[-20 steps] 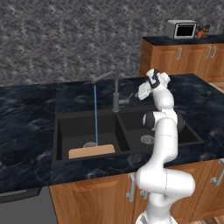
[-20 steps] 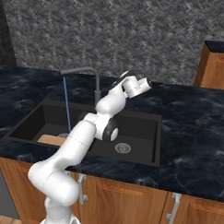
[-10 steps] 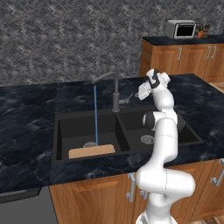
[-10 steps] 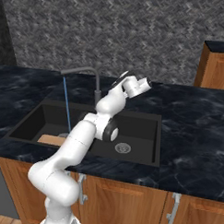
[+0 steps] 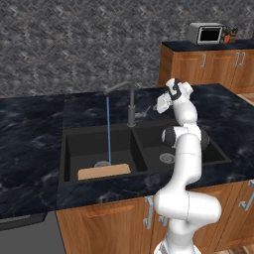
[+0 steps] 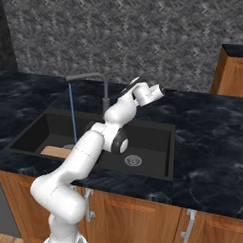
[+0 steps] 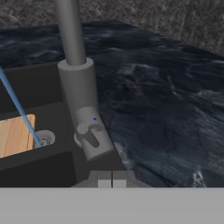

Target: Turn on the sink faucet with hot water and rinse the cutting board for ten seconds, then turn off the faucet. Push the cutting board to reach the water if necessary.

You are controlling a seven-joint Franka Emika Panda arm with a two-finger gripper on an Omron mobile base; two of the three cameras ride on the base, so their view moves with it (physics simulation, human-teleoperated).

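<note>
Gripper point(image 5: 159, 104): jaws closed, holding nothing, hanging just right of the sink faucet point(image 5: 131, 105) and facing its side lever point(image 7: 89, 136). Unchanged over the last second; arm holding station.

The water point(image 5: 108, 130): running, thin blue stream falling from the spout tip into the left basin of the sink point(image 5: 74, 144), landing at the drain.

The cutting board point(image 5: 103, 171): flat on the left basin floor, near edge, just beside the stream and seemingly untouched by it. Judgement: board probably needs a push toward the far side.
</note>
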